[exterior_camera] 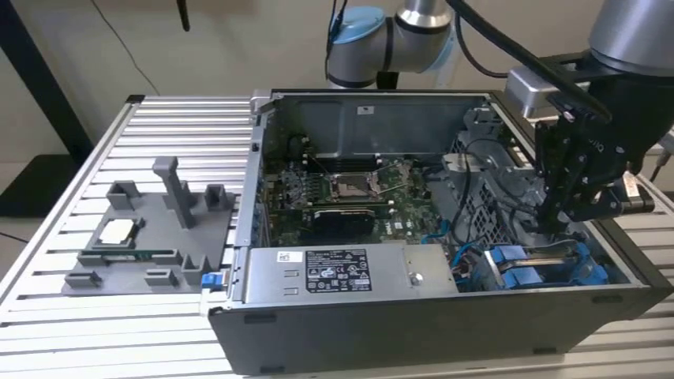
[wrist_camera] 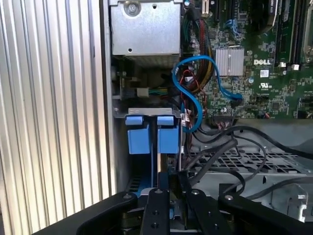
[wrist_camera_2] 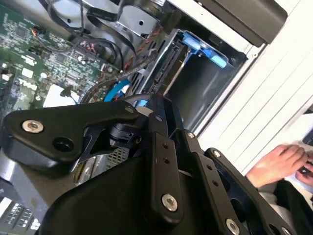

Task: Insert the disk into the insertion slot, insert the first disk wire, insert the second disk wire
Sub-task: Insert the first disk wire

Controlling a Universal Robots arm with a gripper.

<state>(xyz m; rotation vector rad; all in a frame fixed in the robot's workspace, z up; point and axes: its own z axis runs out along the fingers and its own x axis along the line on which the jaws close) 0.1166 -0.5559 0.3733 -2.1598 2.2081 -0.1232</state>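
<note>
The insertion slot (exterior_camera: 539,267), a grey cage with blue side pieces, sits in the open computer case's near corner on the exterior view's right. It also shows in both wrist views (wrist_camera_2: 205,49) (wrist_camera: 146,133). The disk (wrist_camera_2: 165,73) stands on edge inside it, a dark slab along one wall with its connector end facing out. My black gripper (exterior_camera: 554,225) hangs just above the cage. Its fingers are drawn together (wrist_camera: 168,188) (wrist_camera_2: 155,108), and I cannot tell whether anything is between them. A blue wire (wrist_camera: 195,93) and black wires (wrist_camera: 230,147) loop loose beside the cage.
A grey power-supply box (exterior_camera: 337,272) with a white sticker lies along the case's front wall. The motherboard (exterior_camera: 348,189) fills the case floor. A grey fixture (exterior_camera: 147,237) with small parts stands on the slatted table at the exterior view's left. A person's hand (wrist_camera_2: 279,161) rests outside the case.
</note>
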